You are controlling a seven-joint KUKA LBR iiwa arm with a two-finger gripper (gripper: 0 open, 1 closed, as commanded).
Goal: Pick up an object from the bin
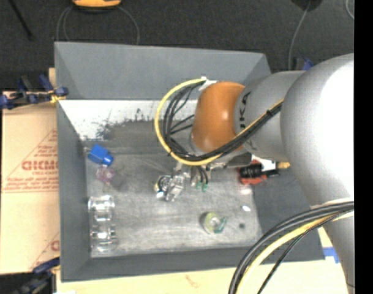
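Your tool (195,177) hangs low over the middle of the bin (143,228); you cannot tell how far open it is or whether it has anything. 1 shiny crumpled thing (168,187) lies just beside it, toward the view's left. Further off you have 1 blue block (100,155), 2 clear plastic pieces (102,222) and 1 greenish round cap (214,222).

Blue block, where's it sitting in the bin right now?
In the camera view the blue block lies at the upper left of the bin, near the left wall, directly above a small pinkish clear piece.
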